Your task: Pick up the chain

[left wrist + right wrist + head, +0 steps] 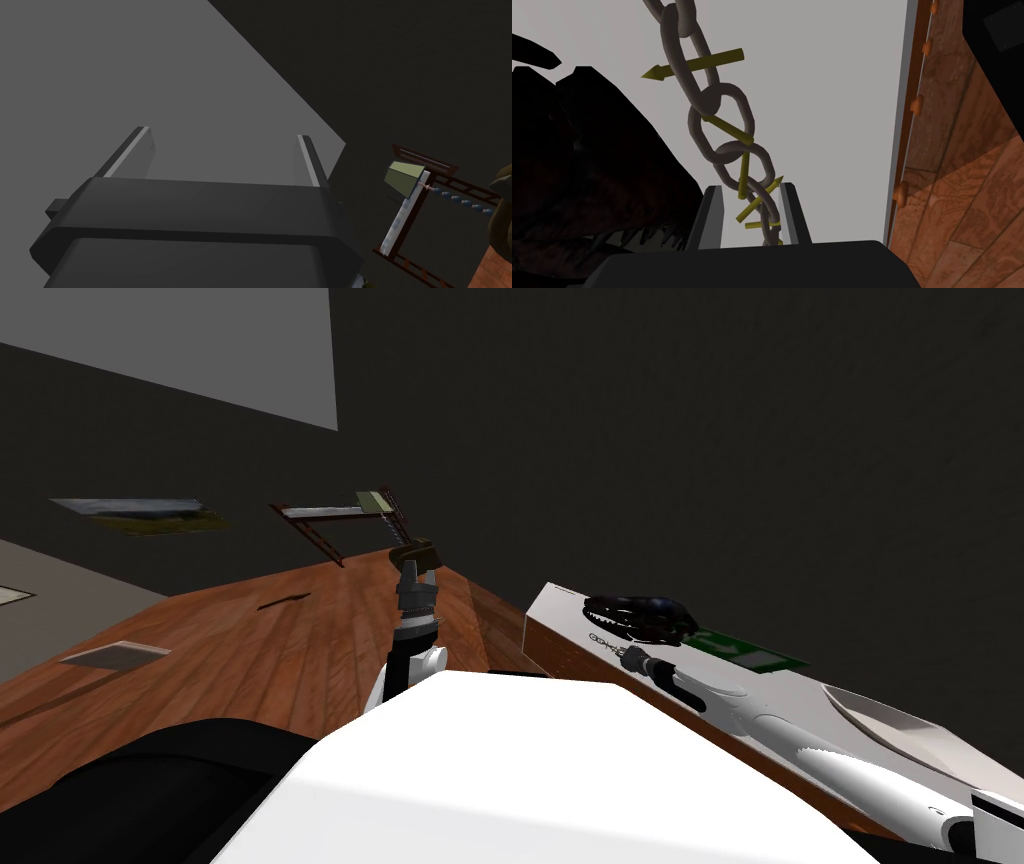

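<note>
Grey links of the chain (722,107) run between the blades of the right gripper (749,189). The blades are drawn in to well under their open spread and pinch the chain's end links. One finger (792,210) lies against a link, while a sliver of white shows beside the other.

The hold sits at the chain's very end, so the likeliest failure is the links slipping out as the hanging length loads that one pinch. The yellow spikes (702,62) through the links could also catch.

Just beside the gripper a black toothed object (587,175) rests on the same white top (832,125), and a swinging chain might snag its teeth or drag it.

In the head view the grip lies at about 4 o'clock from centre, with the black object at 1 o'clock of it and a flat green thing (745,651) at 3 o'clock. The left gripper (222,134), blades spread wide, is raised near 9 o'clock, well apart.
</note>
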